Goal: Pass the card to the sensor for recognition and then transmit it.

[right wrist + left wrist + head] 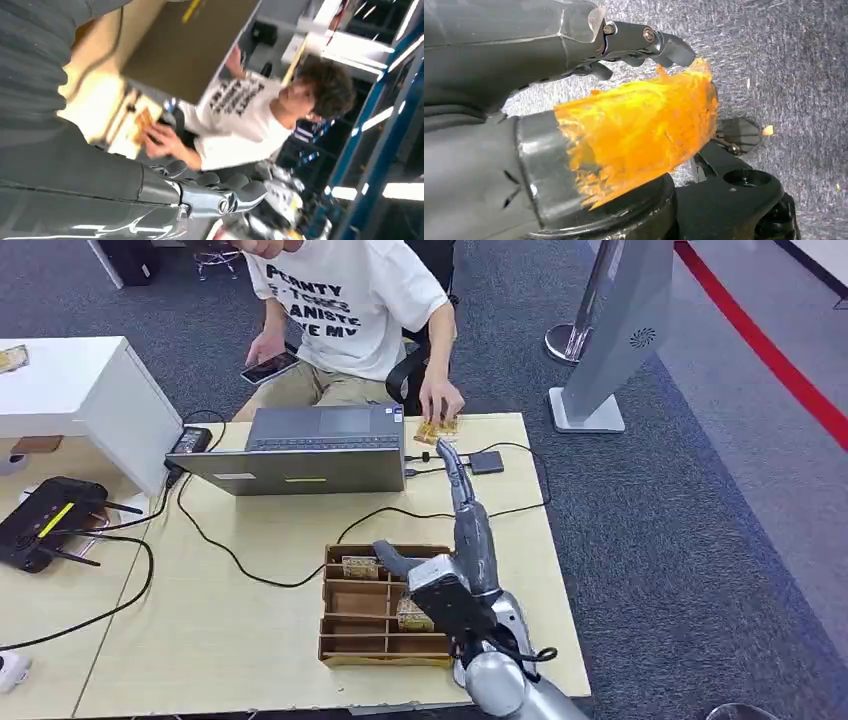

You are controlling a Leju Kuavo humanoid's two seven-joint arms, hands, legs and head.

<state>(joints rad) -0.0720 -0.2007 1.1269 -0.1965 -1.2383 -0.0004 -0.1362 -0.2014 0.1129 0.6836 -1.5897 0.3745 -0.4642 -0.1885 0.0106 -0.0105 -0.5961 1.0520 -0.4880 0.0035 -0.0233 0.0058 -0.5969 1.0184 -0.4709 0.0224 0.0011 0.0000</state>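
Right hand [455,510] was raised high above the near part of the bench, fingers stretched apart and holding nothing, tips well short of the card [437,429]. Card lay at the far bench edge under a person's hand [441,400], right of the laptop [310,450]. Left hand [644,42] hung over carpet, grip unclear.
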